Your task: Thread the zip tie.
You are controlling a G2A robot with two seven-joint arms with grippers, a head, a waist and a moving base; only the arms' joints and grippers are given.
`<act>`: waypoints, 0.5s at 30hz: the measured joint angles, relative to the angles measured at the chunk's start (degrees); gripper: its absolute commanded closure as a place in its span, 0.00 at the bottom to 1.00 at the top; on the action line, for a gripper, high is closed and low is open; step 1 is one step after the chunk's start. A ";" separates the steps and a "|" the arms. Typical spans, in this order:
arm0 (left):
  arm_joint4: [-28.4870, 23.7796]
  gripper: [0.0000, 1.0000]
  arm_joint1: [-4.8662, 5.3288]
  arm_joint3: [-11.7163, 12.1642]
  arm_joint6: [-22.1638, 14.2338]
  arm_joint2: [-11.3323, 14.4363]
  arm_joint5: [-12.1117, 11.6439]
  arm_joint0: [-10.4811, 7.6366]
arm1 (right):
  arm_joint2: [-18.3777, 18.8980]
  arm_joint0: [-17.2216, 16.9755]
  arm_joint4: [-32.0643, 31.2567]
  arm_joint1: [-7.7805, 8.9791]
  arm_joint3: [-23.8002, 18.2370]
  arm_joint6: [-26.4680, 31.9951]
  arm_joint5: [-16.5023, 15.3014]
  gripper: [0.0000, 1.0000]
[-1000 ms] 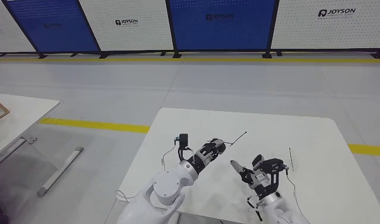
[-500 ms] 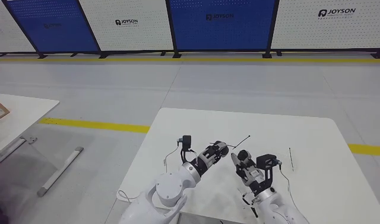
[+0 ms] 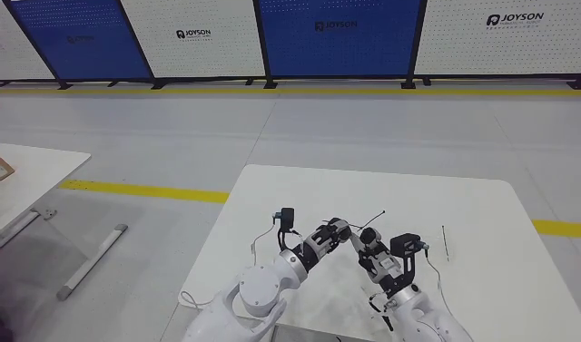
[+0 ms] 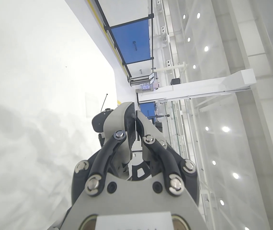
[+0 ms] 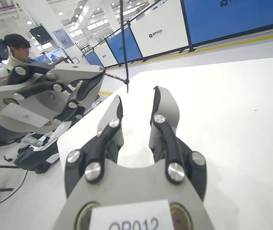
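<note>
My left gripper (image 3: 343, 228) is shut on a black zip tie (image 3: 370, 219), which sticks out from its tips toward the far right, above the white table (image 3: 300, 197). In the left wrist view, the thin strip of the zip tie (image 4: 134, 123) is pinched between the closed fingers of the left gripper (image 4: 134, 108). My right gripper (image 3: 367, 238) sits close beside it, open (image 5: 137, 94) and holding nothing. Just beyond its fingertips hangs the zip tie's head (image 5: 126, 81). One strip runs from the head to the left gripper (image 5: 101, 75), and a long strip rises from it.
A second black zip tie (image 3: 445, 240) lies flat on the table to the right of both arms, and the left wrist view shows this second zip tie (image 4: 104, 102) beyond the fingers. The table's rounded far corners and edges are well away from my grippers.
My right gripper has moved left and slightly away from me, closing in on the left gripper. The left gripper with the zip tie has shifted a little to the right.
</note>
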 measured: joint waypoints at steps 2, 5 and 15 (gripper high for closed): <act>0.40 1.00 0.02 0.04 -0.11 0.07 0.00 0.07 | -0.03 0.04 0.10 0.00 -0.06 -0.26 -0.01 0.72; 0.50 1.00 0.03 0.18 -0.35 0.10 0.11 0.06 | -0.09 0.15 0.21 0.00 -0.05 -0.53 0.00 0.73; 1.11 1.00 0.08 0.16 -1.15 0.33 0.30 0.05 | -0.34 0.61 0.61 0.01 0.36 -0.85 -0.07 1.00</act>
